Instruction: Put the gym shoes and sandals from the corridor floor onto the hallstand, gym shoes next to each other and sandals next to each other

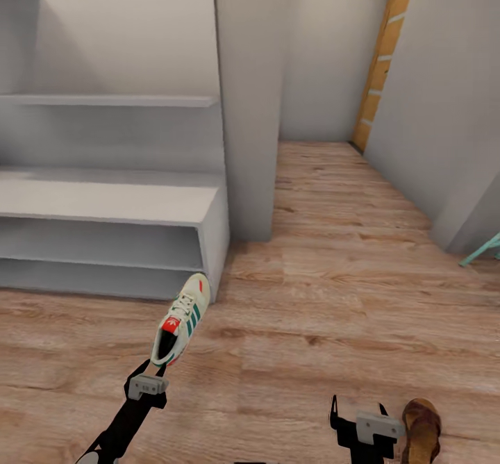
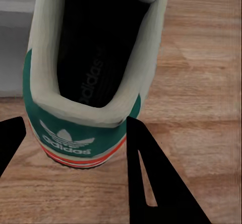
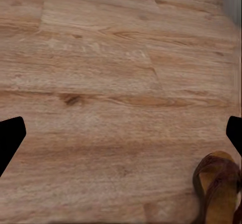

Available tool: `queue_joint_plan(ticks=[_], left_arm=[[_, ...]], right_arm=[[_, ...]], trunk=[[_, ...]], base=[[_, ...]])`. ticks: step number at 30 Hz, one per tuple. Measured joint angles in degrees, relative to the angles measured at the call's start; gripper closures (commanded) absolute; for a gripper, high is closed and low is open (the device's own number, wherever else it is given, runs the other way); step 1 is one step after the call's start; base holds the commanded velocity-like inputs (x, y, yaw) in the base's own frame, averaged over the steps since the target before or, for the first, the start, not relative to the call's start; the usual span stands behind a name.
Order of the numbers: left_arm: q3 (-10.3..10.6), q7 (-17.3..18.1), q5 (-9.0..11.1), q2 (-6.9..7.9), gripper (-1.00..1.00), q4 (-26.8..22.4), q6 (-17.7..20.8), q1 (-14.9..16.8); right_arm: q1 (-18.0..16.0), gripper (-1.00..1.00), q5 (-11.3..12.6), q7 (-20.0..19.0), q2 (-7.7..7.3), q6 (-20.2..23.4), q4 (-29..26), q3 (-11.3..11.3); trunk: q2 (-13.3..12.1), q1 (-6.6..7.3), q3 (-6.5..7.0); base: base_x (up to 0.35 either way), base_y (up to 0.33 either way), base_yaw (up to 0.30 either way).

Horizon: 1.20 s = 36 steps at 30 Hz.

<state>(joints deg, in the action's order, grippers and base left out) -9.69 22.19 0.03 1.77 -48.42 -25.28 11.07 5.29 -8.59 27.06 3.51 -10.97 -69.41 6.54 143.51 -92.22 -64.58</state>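
One gym shoe [image 1: 182, 318], cream with green stripes and an orange-red tongue patch, points toward the near right corner of the hallstand [image 1: 104, 200], a pale grey unit with open tiers. My left gripper [image 1: 155, 368] is behind the shoe. In the left wrist view its fingers [image 2: 151, 173] press both sides of the green heel [image 2: 75, 138], so it is shut on the shoe. One brown sandal [image 1: 421, 428] lies on the corridor floor [image 1: 333, 297] at the lower right. My right gripper [image 1: 357, 408] stands open just left of the sandal [image 3: 218, 190], with nothing between its fingers.
A grey wall pillar [image 1: 250, 103] stands right of the hallstand, with a wall shelf [image 1: 104, 101] above the unit. The corridor runs on to an orange door [image 1: 382, 61]. A teal object [image 1: 484, 249] pokes in at the right edge.
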Motion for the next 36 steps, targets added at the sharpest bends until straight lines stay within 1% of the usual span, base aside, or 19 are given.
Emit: queue_joint_plan(ticks=[36], left_arm=[[0.1, 0.0, -0.1, -0.15, 1.0, 0.1, 0.0, 0.0]], right_arm=[[0.0, -1.0, 0.0, 0.0, -0.08, 0.0, 0.0, 0.0]], trunk=[[0.0, 0.0, 0.0]], base=[[0.0, 0.0, -0.284]])
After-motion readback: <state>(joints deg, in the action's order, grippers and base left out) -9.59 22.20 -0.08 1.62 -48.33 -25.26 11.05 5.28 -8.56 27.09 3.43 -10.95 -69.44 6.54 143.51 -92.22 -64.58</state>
